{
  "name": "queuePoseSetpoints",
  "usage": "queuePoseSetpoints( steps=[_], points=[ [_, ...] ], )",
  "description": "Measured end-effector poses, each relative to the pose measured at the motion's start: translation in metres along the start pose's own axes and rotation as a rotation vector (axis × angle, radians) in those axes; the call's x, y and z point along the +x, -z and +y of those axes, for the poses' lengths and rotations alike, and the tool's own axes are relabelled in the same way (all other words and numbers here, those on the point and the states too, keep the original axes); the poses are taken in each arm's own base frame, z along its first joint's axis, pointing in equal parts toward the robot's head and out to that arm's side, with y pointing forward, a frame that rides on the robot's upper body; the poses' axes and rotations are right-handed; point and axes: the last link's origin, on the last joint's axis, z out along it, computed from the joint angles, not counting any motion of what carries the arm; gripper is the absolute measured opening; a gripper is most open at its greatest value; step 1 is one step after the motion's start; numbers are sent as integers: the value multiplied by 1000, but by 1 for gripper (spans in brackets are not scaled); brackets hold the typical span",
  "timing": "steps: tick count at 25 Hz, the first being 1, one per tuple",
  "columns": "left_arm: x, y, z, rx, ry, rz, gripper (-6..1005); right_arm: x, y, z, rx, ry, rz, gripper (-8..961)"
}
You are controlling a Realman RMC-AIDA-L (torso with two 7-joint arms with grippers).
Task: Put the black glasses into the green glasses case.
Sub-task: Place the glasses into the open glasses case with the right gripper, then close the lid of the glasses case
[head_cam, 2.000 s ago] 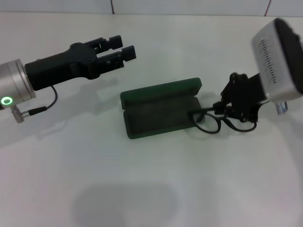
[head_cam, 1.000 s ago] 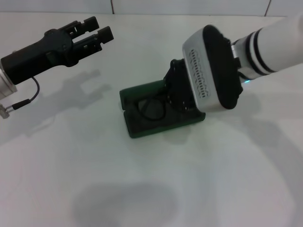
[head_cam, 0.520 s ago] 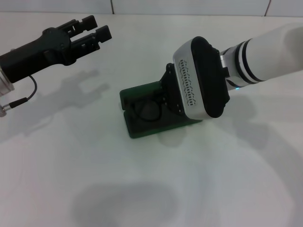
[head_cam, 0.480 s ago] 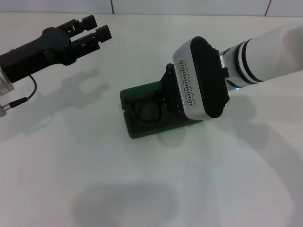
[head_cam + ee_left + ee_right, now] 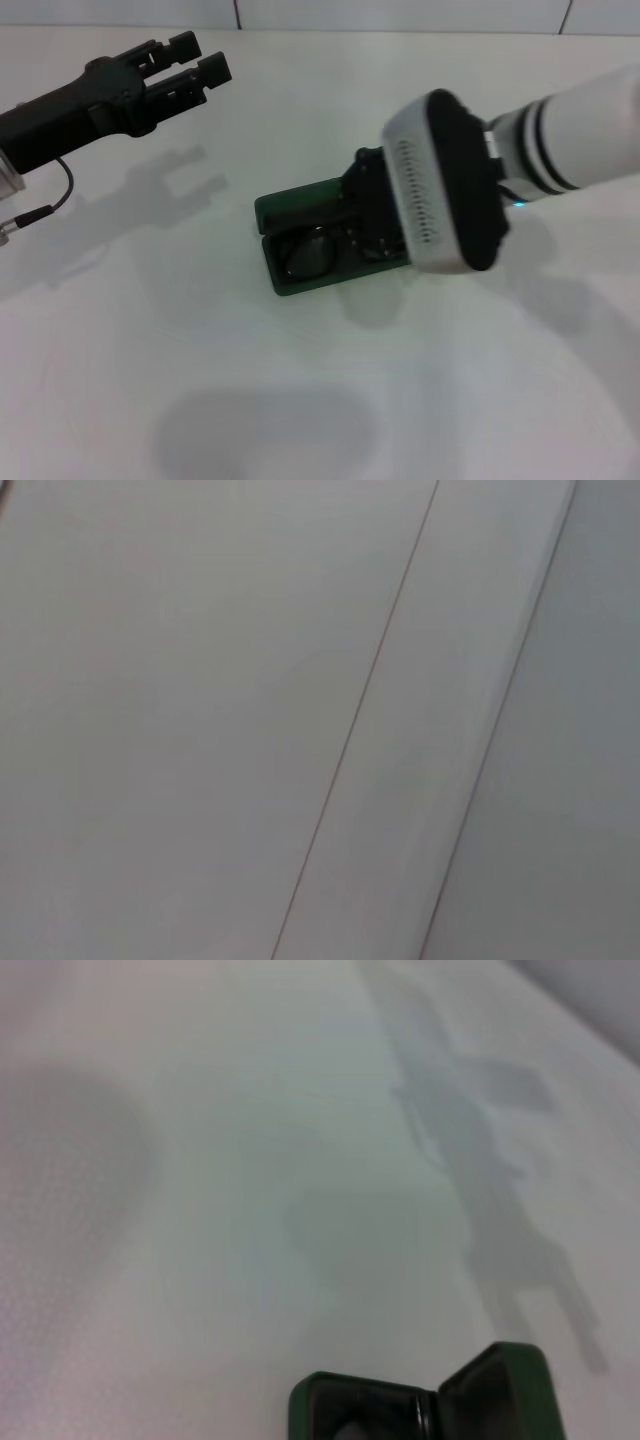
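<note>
No readable text, labels, brands or numbers anywhere. Nothing legible on the green case (image 5: pixel 300 215), nothing on the white surface (image 5: pixel 300 400), nothing printed on either arm.

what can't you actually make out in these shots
- Right tool: in the head view the wrist camera housing covers it, so its grip is unreadable; the right wrist view shows no fingers.
- Black glasses: only one lens shows inside the green glasses case; the rest is behind the right arm.
- Case: cut off by the frame edge in the right wrist view.
- Left wrist view: only blank surface.
</note>
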Motion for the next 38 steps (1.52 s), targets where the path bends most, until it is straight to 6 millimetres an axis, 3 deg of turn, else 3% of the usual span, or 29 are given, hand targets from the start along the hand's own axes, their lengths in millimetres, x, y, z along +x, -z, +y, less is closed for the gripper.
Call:
queuePoseSetpoints(
  steps=[7,10,15,20,24,30,38],
  points=[
    [-2,1,-1,2,30,-29,709,22,53,17,110,-168,-135,208],
    [-6,-11,-2,-18,63,-108,709,39,78,24,208,-349,-290,210],
    [-15,-45,-15,40,126,-290,709,88,99,25,417,-700,-466,214],
    [-24,-94,-13,54,98,-436,709,130,105,43,519,-883,-503,218],
    [-28,-114,-10,63,87,-480,708,147,103,60,599,-933,-510,382],
    [-38,-121,-11,105,110,-558,708,161,107,74,705,-952,-517,508],
    [-45,-123,-10,125,108,-599,708,167,106,84,719,-948,-489,503]
  ],
)
